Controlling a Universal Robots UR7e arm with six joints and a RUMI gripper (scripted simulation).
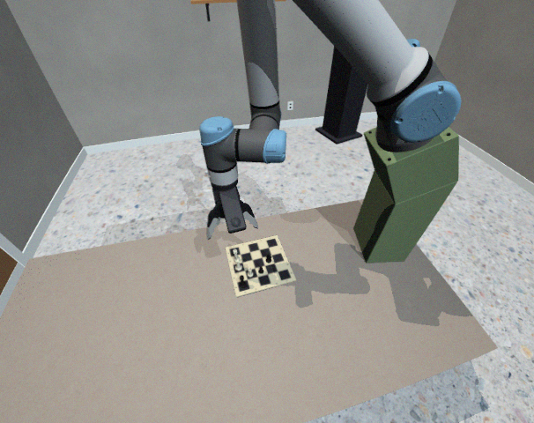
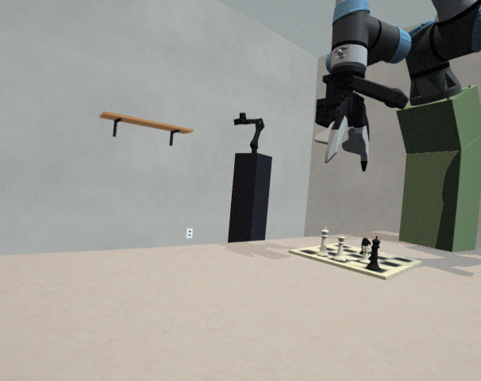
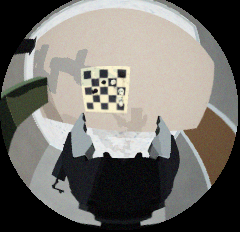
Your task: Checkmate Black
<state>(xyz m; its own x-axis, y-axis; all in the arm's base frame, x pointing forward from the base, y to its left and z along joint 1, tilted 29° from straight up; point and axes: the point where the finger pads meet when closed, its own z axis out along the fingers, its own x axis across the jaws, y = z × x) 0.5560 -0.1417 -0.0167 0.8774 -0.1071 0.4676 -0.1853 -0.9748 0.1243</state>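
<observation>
A small chessboard lies on the tan table. On it stand white pieces, among them a tall one and another beside it, and black pieces, among them a tall one and one near the middle. All stand upright. My gripper is open and empty. It hangs high above the board's far left edge, well clear of the pieces.
The arm's green pedestal stands on the table right of the board. A black pillar stands on the floor behind. A wooden shelf hangs on the back wall.
</observation>
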